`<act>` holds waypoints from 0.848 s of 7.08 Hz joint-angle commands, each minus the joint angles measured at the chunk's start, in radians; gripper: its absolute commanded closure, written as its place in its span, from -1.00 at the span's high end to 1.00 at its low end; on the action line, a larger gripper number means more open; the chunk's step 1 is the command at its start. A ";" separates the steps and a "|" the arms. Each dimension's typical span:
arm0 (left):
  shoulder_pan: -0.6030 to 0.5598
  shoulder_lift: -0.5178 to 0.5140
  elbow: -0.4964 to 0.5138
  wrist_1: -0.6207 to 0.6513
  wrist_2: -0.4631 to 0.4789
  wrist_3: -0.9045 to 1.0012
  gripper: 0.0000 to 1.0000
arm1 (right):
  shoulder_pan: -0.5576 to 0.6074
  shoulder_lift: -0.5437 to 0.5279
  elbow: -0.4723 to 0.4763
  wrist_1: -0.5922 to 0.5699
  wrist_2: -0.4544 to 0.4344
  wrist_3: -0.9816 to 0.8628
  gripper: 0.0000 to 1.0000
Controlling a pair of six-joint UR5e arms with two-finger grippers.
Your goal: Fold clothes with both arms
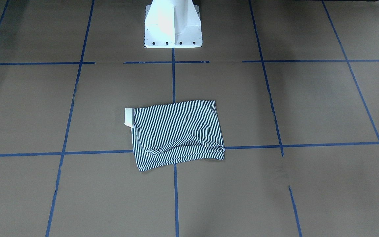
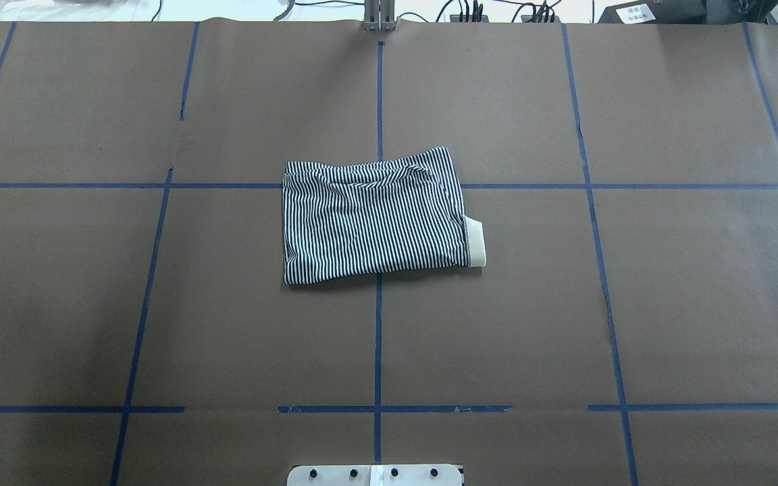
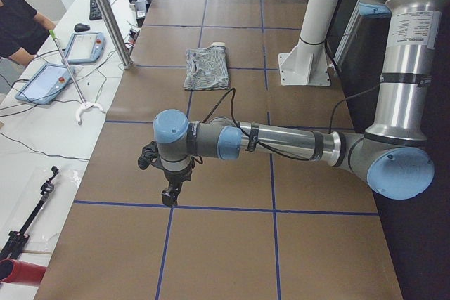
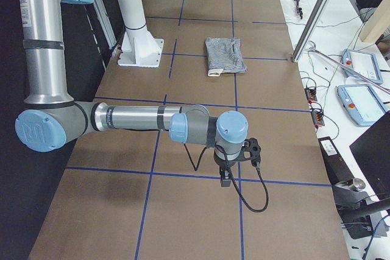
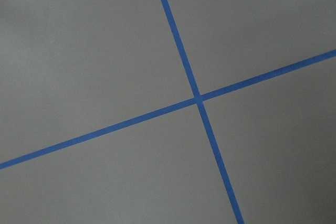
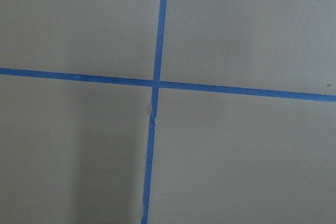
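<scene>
1. Position. The polo shirt (image 2: 372, 219) lies at the middle of the table (image 2: 632, 304), folded into a compact striped rectangle across a crossing of blue tape (image 2: 378, 324). Its cream collar (image 2: 475, 243) sticks out at the end on the robot's right.

2. Arms. The left arm (image 3: 281, 144) and right arm (image 4: 134, 118) each reach over an opposite end of the table, well apart from the shirt. The left gripper (image 3: 169, 194) and right gripper (image 4: 225, 179) hang above the paper, touching nothing. Only the 2 side views show them, and each wrist view shows just tape on paper, so the finger spread cannot be told.

3. Step in hand. The folding appears complete, or 1 fold short of it. A puckered ridge runs along the shirt's far edge, though the layers there are hard to read. If another fold is made:
- grip the 2 corners of 1 short edge together;
- lift both at equal height;
- lay the edge down square, without dragging the lower layers.

4. Containers. None shows in any view. The shirt rests directly on the paper cover.
</scene>
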State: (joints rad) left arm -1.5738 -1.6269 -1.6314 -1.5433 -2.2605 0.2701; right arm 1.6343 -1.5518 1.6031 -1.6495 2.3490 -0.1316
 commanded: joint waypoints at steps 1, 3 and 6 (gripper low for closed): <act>0.001 -0.001 0.007 -0.007 -0.002 -0.088 1.00 | -0.043 -0.001 0.000 0.017 0.000 0.049 1.00; 0.001 -0.001 0.008 -0.011 -0.004 -0.109 1.00 | -0.062 -0.002 -0.005 0.081 0.001 0.134 1.00; 0.001 0.001 0.016 -0.011 -0.004 -0.112 1.00 | -0.074 -0.002 -0.002 0.086 0.007 0.197 1.00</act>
State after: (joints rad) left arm -1.5724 -1.6267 -1.6173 -1.5539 -2.2645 0.1603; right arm 1.5636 -1.5538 1.6001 -1.5664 2.3547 0.0425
